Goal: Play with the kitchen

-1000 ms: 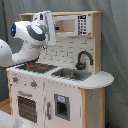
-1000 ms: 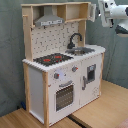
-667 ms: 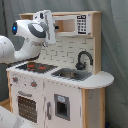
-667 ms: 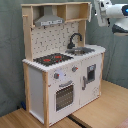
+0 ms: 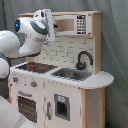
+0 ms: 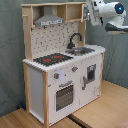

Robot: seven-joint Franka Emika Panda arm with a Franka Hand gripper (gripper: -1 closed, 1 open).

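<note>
The kitchen (image 5: 65,75) (image 6: 60,65) stands upright on a wooden bench (image 6: 100,112), in front of a grey curtain (image 6: 10,50). On its worktop, the hob (image 6: 52,59) (image 5: 34,66) with red rings lies beside the steel sink (image 6: 81,50) (image 5: 71,74), and the black tap (image 6: 73,40) (image 5: 83,59) rises behind the sink. Below the hob are knobs (image 6: 64,73) and the oven door (image 6: 64,96). The grey hood (image 6: 49,20) hangs above the hob, under the kitchen's top shelf. The white arm (image 5: 27,37) (image 6: 107,11) is held high beside the kitchen's upper part, at the first exterior view's left and the second exterior view's right. The pincer is set to shut, but I cannot tell whether it has hold of anything.
</note>
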